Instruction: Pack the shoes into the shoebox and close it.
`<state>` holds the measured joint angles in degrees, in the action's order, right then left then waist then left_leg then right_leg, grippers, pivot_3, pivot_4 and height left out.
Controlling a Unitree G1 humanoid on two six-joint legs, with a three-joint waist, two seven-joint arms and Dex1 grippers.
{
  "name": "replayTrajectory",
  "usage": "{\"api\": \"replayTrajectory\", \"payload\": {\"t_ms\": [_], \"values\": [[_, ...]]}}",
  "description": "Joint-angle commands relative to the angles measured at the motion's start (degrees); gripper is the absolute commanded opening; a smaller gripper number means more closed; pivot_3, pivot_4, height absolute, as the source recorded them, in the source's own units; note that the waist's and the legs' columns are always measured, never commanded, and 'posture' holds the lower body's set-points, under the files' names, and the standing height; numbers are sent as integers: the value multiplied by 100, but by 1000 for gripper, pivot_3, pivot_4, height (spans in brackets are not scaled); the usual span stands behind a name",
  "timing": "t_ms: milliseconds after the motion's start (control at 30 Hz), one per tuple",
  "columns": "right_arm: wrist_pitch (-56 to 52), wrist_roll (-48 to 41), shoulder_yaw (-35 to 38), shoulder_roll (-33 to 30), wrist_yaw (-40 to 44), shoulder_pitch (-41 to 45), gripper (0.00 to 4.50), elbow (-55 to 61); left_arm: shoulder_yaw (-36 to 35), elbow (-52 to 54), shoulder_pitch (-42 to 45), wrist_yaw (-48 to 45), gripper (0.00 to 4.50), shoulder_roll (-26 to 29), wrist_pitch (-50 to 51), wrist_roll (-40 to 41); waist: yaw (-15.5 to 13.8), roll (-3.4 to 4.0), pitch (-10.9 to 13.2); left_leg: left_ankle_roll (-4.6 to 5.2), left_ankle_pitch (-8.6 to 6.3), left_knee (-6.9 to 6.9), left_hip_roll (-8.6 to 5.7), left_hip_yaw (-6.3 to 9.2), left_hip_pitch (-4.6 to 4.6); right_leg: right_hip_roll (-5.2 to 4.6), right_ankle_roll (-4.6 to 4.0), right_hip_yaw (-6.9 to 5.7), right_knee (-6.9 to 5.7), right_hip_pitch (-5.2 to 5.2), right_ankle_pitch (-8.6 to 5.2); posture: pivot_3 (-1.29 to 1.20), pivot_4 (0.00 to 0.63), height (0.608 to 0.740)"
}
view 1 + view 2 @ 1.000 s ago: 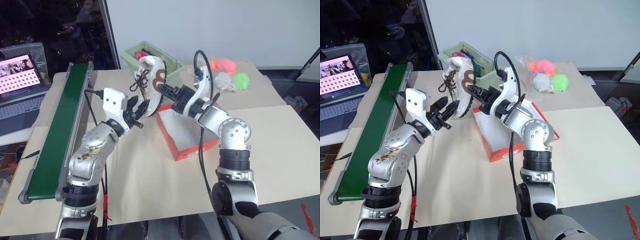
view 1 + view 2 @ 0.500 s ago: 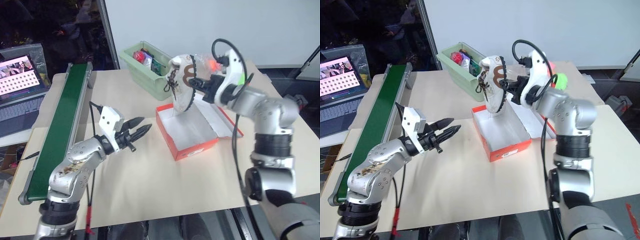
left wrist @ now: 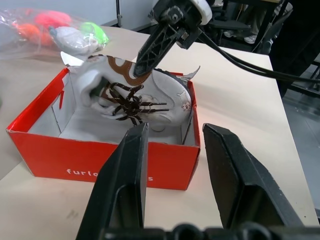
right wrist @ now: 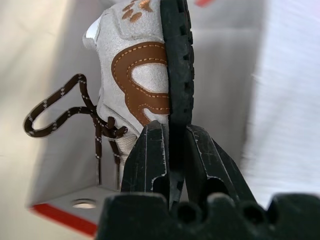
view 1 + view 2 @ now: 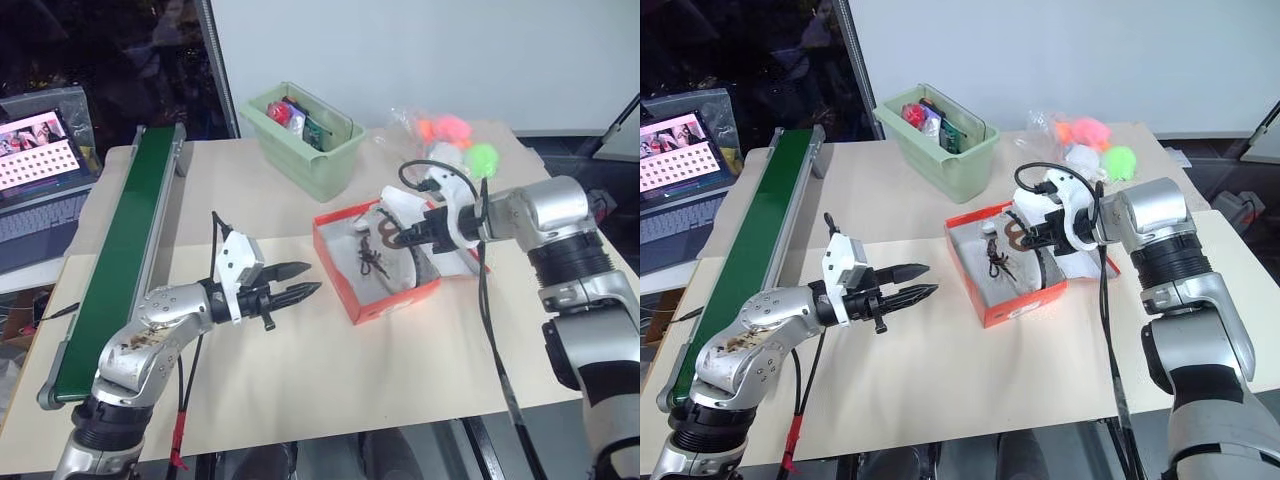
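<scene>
A pale green plastic bin of small items stands near the beige worktop's far edge, a clear bag of bright balls beside it; a green conveyor belt lines the left edge. The open red-orange cardboard shoebox sits mid-worktop. The right claw pinches a cream brown-patched sneaker by its sole inside it. The left claw hangs half-open, empty.

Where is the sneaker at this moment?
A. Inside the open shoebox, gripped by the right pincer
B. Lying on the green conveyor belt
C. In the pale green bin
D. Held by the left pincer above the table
A: the sneaker sits inside the open red shoebox, with the right pincer clamped on its sole edge.
</scene>
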<state>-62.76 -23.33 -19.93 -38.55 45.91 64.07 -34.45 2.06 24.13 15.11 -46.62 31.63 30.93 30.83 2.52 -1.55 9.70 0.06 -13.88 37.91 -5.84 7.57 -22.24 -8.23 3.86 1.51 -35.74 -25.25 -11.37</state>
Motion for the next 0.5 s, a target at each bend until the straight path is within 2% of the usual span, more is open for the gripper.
{"api": "replayTrajectory", "payload": {"t_ms": [33, 267, 500], "values": [[636, 495, 6, 102, 303, 320, 109, -551, -13, 269, -45, 68, 1850, -24, -86, 13, -4, 0, 0, 0, 0, 0, 0, 0, 0, 0, 0, 0, 0, 0, 0, 0, 150, 740], [1459, 1266, -73, 609, 665, 388, 109, -1525, -19, 426, -131, 233, 1850, -34, -34, 8, 13, 0, 0, -1, 0, 0, 1, -3, 7, 1, 0, 8, -3, 2, 0, 0, 150, 740], [1831, 1655, 29, 874, 859, 338, 109, -1687, -46, 489, -111, 341, 1850, -33, 27, 68, 17, -2, -3, -2, 0, 0, 2, -4, 32, 3, 0, 15, -7, 20, 0, 0, 150, 740]]}}
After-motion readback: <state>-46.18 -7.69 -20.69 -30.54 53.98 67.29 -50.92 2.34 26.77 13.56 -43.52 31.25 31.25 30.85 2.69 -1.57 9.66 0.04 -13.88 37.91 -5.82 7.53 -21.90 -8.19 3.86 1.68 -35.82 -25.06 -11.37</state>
